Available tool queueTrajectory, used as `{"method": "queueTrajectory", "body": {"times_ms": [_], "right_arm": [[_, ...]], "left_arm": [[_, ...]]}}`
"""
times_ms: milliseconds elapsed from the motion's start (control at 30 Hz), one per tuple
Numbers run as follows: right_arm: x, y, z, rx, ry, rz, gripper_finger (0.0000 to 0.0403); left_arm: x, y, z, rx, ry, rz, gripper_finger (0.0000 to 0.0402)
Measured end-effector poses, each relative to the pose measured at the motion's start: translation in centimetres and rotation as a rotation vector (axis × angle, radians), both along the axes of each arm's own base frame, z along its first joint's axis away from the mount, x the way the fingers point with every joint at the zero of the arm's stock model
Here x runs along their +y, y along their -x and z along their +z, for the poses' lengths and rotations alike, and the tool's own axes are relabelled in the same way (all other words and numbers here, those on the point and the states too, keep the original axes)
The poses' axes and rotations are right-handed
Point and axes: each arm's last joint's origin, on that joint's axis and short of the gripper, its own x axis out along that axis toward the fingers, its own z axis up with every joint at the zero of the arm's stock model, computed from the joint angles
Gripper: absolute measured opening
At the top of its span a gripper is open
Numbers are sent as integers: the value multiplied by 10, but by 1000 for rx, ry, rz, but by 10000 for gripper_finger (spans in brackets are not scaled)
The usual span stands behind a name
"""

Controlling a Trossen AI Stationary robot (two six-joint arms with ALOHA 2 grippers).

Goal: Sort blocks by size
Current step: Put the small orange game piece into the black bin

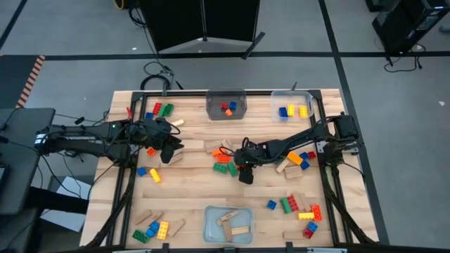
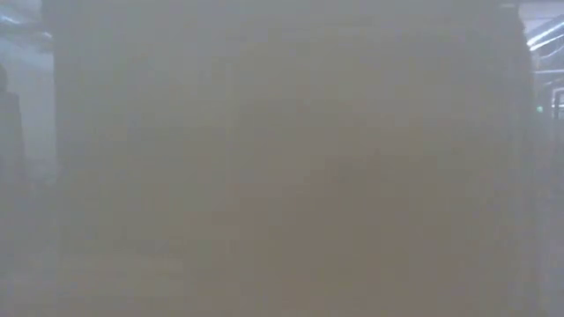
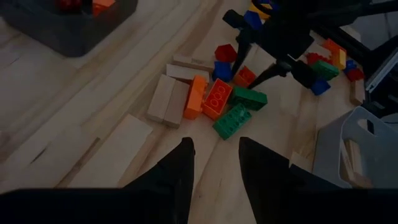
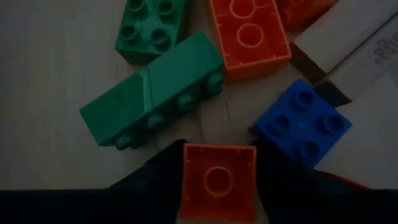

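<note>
Here the pale slatted wooden table [image 1: 190, 200] carries three clear plastic bins: one at the near edge holding tan wooden blocks [image 1: 228, 223], and two at the far edge, a darker one with small bricks [image 1: 226, 105] and another with yellow and blue bricks [image 1: 292, 105]. Loose studded bricks lie scattered in clusters, the main one at mid-table. The right gripper [image 1: 241, 166] is down on that cluster, clearly the nearer arm. In the right wrist view a small square orange four-stud brick [image 4: 218, 179] sits directly between its fingers [image 4: 152, 177], which are partly closed and flank both sides; whether they already press it I cannot tell. A long green brick [image 4: 153, 89] lies tilted just beyond it, a blue four-stud brick [image 4: 303, 123] beside. The left gripper [image 1: 167, 151] hovers left of the cluster, its jaws partly apart with nothing between them. The low view shows only haze. Beyond the table is grey floor with dark tape lines.
</note>
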Motion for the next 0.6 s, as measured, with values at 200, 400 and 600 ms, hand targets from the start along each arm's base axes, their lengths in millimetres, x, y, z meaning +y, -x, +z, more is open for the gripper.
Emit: {"method": "queueTrajectory", "body": {"times_ms": [200,400,600], "right_arm": [[-1,2,15,26,-47,14,152],[-24,0,82,22,23,65,152],[-85,0,155,-189,152,16,152]], "left_arm": [[0,0,0,0,-10,7,137],[2,-1,2,-13,-71,48,137],[5,-1,4,-33,-123,129,137]]}}
